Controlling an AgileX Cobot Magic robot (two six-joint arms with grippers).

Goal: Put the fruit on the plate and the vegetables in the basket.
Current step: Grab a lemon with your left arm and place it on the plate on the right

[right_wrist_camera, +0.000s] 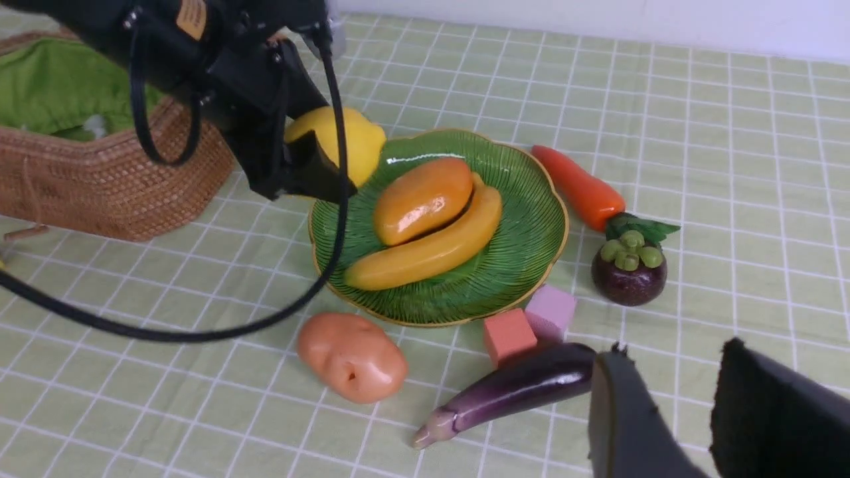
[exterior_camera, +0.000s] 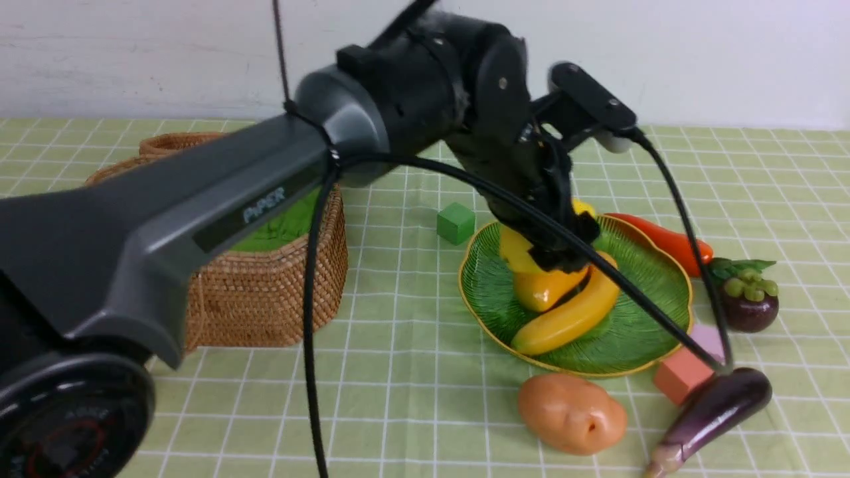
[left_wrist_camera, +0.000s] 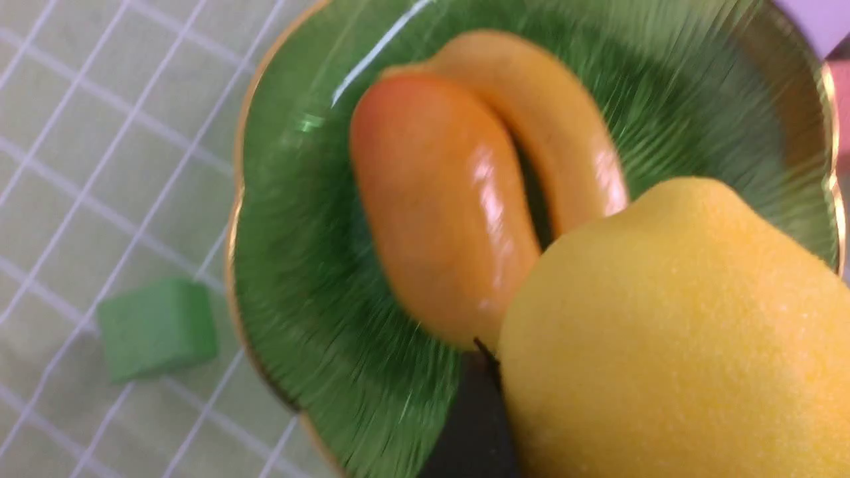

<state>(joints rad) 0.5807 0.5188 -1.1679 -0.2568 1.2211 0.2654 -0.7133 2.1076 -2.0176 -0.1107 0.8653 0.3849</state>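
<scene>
While the left hand (right_wrist_camera: 317,166) grips the lemon (right_wrist_camera: 355,139) just above the edge of the plate (right_wrist_camera: 524,219), it should lower the fruit onto bare green beside the mango (right_wrist_camera: 422,199) and banana (right_wrist_camera: 431,255), then release gently so it cannot roll off. Its arm reaches across, wrist tipped down over the plate. Off the plate's near side, the right hand (right_wrist_camera: 671,362) hangs empty, partly parted.
</scene>
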